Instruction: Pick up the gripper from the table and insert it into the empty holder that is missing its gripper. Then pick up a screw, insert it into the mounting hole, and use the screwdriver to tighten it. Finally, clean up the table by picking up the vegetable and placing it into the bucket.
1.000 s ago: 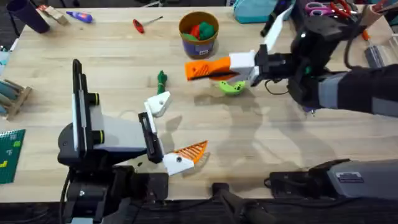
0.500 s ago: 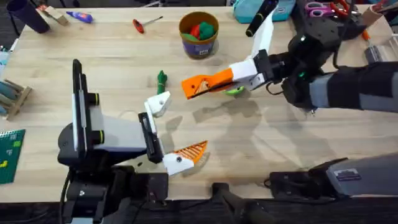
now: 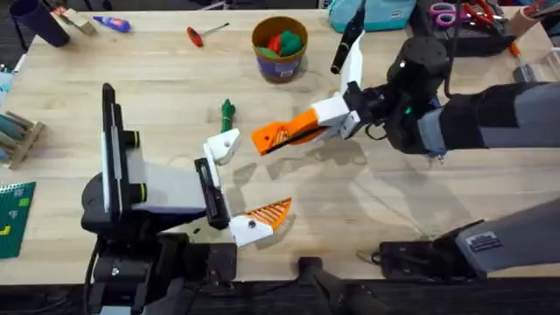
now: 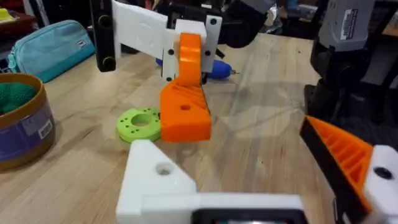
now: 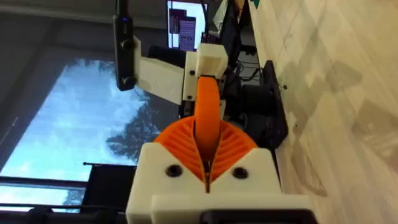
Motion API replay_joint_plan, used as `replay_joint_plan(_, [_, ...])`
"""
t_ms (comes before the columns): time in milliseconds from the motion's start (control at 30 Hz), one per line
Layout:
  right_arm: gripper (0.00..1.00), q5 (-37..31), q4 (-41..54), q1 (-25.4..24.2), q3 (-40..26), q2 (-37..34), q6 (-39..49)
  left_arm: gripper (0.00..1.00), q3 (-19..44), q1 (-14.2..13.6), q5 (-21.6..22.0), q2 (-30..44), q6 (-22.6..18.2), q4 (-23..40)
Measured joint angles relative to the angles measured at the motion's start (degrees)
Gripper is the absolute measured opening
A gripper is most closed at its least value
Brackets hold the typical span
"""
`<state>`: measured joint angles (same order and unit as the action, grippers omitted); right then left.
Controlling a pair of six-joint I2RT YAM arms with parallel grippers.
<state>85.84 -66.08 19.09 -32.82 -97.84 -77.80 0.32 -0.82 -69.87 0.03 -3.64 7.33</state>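
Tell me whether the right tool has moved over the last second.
Yes. The right tool, carrying the gripper, has swung left and nearer, away from the bucket and toward the holder.

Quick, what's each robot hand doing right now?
Left gripper: open, holding nothing.
Right gripper: fingers closed on the orange gripper.
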Motion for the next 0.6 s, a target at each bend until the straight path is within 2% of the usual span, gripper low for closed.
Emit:
replay_joint_plan(367, [0.008, -1.2, 0.1, 0.8, 0.0, 0.0, 0.0, 0.991, 0.0, 0.0, 0.0, 0.0, 0.0, 0.0])
replay_joint_plan(600, [0.008, -3.6, -0.1, 3.4, 0.6, 0.0, 0.0, 0.991, 0.0, 0.0, 0.0, 0.0, 0.0, 0.0])
